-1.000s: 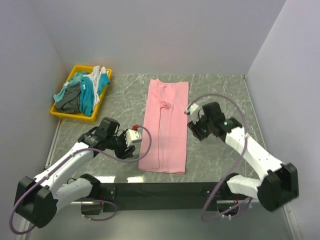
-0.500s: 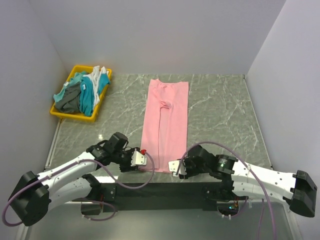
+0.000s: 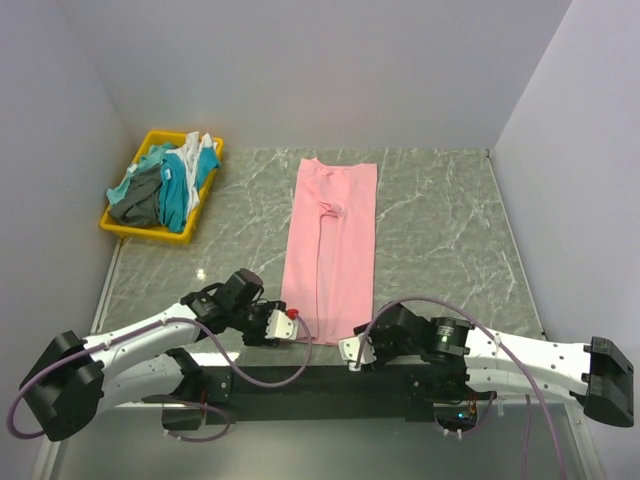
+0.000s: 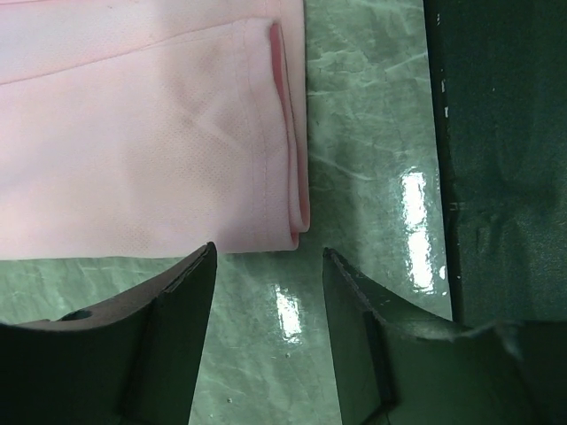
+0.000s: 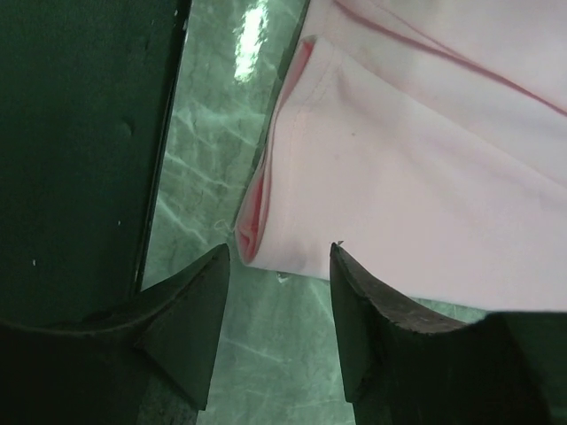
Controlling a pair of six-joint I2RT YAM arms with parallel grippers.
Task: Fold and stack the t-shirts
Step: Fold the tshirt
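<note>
Pink t-shirt (image 3: 335,230) is best pinched through every layer, at the table's (image 3: 440,210) near edge, by left gripper (image 4: 267,266) and right gripper (image 5: 279,258), both gaping.

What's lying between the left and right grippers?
The near hem of the pink shirt spans between the left gripper and right gripper, clearest in the top external view.

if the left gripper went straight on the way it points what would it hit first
Most likely the folded corner of the pink t-shirt, just ahead of the open left gripper, in line with its gap. Height over the table is unclear.
</note>
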